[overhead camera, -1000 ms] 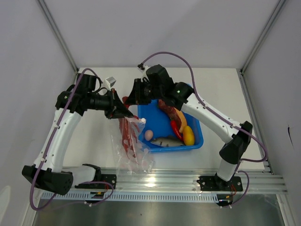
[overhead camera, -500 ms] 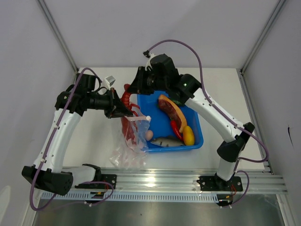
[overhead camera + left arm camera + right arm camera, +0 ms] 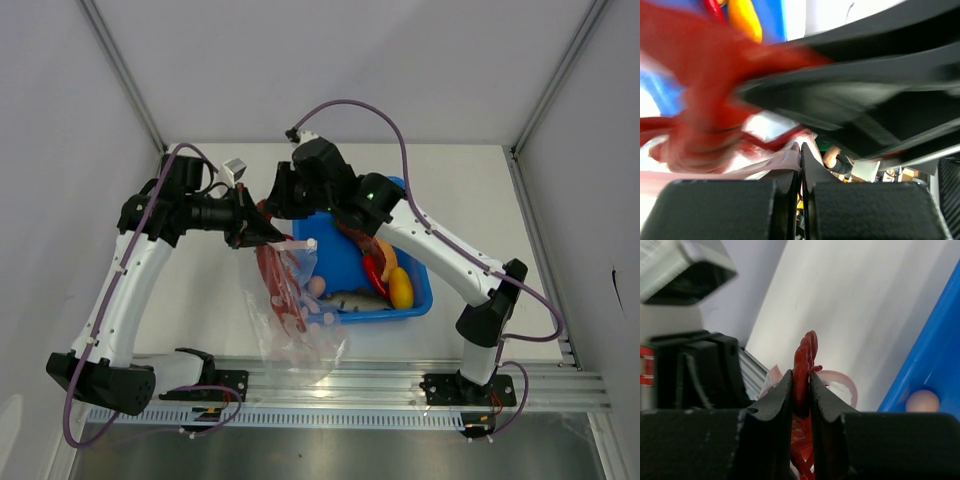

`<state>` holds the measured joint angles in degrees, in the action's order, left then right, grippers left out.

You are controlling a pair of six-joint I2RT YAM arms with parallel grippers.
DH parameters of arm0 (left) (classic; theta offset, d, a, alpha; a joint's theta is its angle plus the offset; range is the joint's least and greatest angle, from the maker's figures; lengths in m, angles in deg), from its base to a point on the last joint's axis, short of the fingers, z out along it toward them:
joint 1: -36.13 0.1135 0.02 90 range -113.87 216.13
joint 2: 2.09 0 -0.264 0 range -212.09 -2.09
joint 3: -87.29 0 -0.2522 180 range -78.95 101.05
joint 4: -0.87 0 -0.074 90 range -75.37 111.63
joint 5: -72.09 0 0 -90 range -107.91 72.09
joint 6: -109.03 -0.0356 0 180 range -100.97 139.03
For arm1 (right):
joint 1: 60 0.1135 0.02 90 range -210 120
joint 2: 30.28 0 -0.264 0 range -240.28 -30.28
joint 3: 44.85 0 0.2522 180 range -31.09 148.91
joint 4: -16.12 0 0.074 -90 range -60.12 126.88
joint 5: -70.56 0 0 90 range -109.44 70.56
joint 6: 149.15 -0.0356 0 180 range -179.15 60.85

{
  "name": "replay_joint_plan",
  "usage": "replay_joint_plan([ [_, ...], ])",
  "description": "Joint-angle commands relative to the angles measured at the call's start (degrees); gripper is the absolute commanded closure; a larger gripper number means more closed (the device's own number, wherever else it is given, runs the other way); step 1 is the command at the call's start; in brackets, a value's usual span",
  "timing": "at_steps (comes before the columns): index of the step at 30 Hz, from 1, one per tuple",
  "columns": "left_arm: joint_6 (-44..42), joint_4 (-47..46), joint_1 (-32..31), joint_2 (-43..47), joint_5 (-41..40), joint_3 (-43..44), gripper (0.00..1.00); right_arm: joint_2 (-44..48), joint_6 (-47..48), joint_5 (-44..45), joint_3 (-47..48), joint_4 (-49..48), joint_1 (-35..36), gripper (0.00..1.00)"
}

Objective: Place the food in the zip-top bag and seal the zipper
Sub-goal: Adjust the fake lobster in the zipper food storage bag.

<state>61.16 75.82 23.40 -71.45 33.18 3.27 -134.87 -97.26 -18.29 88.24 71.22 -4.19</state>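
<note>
Beside the blue plastic tub (image 3: pixel 424 292), the left gripper (image 3: pixel 262 232) clamps the pink-red zipper strip (image 3: pixel 292 243) of the crinkly clear bag (image 3: pixel 298 325); the right gripper (image 3: pixel 801 390) clamps a red lobster (image 3: pixel 805 355) at its mouth; grey fish (image 3: pixel 352 298), pale egg (image 3: pixel 316 286) and sealing are left.

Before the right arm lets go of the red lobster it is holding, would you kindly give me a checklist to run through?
1. Right gripper grip on the red lobster: ok, jaws clamped on it.
2. Left gripper hold on the zip-top bag: ok, shut on its pink edge.
3. Bag mouth open wide enough: cannot tell.
4. Lobster right over the mouth: cannot tell; it sits close by the left gripper.
5. All food bagged: not ok; egg, fish and yellow pepper lie in the blue tub.
</note>
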Motion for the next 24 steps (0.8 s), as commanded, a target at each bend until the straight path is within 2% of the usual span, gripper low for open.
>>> replay_joint_plan([
  [1, 4.1, -7.2, -0.1, 1.6, 3.6, -0.1, 0.99, 2.6, 0.1, 2.1, -3.0, -2.5, 2.0, 1.00],
  [12, 4.5, -6.4, 0.9, 2.0, -2.7, -1.6, 0.99, 6.8, 1.9, 2.9, -4.2, 0.1, 2.9, 1.00],
  [17, 3.8, -6.1, 1.8, 1.6, -2.7, -1.4, 0.99, 11.7, 5.1, 2.7, -13.0, -3.6, 2.8, 1.00],
  [20, 2.3, -4.2, 2.1, 1.5, -3.4, -1.4, 0.99, 17.3, 5.2, 2.1, -20.5, -9.6, 1.7, 1.00],
  [24, 1.5, -3.8, 2.1, 2.1, -2.1, -4.9, 0.99, 20.2, 4.3, -4.4, -23.1, -14.9, -1.5, 1.00],
])
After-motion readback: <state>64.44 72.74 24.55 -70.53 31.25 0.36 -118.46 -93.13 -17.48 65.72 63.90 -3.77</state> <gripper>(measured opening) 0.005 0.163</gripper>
